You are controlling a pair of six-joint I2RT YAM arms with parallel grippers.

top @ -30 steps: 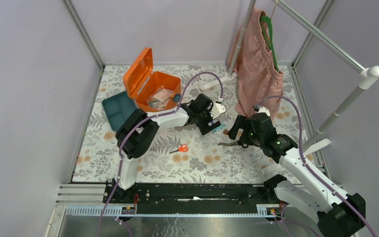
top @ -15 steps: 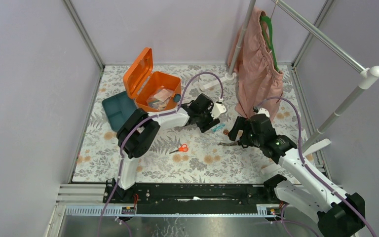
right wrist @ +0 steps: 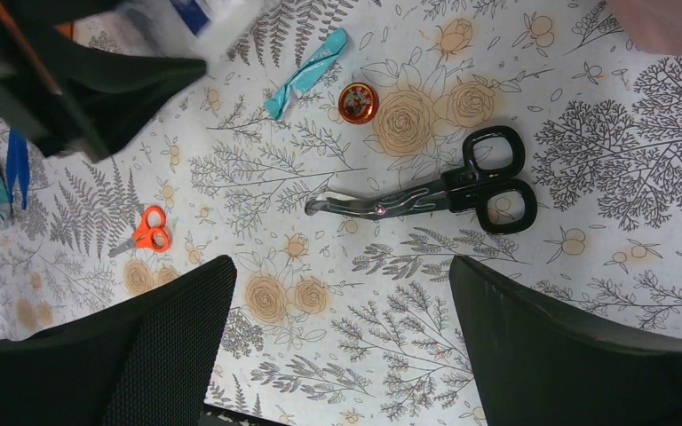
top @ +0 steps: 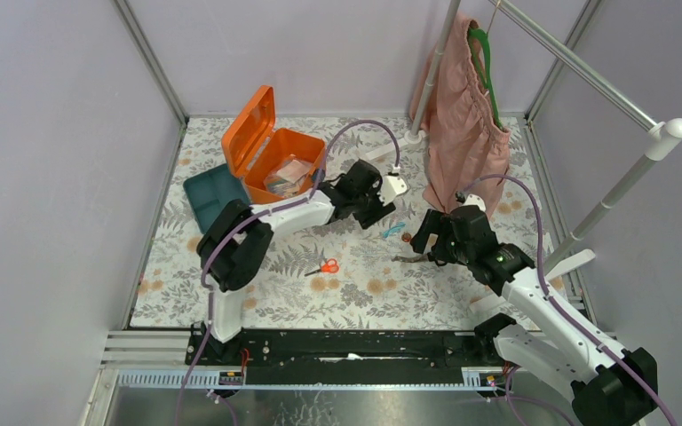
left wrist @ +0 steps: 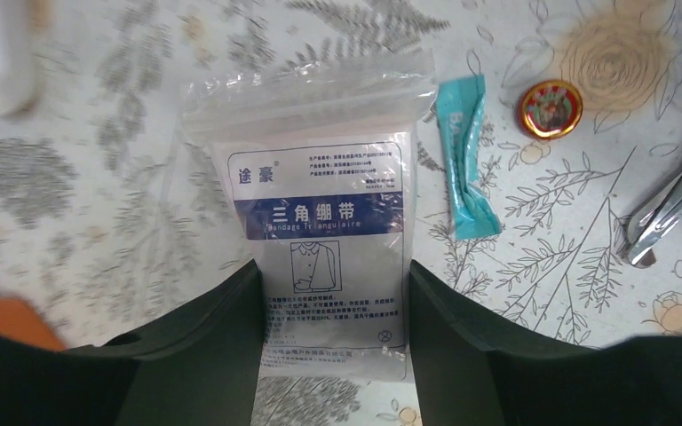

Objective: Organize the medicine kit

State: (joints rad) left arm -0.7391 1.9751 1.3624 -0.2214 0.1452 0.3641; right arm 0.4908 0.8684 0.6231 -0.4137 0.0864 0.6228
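Observation:
The medicine kit [top: 286,158] is an orange box with its lid [top: 250,126] open at the far left; packets lie inside it. Its teal insert tray [top: 214,197] lies on the mat to its left. My left gripper [top: 380,197] is shut on a clear bag holding a triangular bandage [left wrist: 329,204], held above the mat right of the kit; the fingers [left wrist: 204,346] press both sides of it. My right gripper [right wrist: 342,311] is open and empty over the mat, just near of the black scissors [right wrist: 444,191].
A teal packet [right wrist: 306,71] and a small red tin [right wrist: 357,102] lie between the grippers. Small orange scissors [top: 324,266] lie nearer the front. A pink garment on a green hanger [top: 466,133] hangs from a rack at the back right.
My left gripper has risen a little with the bandage bag in it. The right arm has hardly moved.

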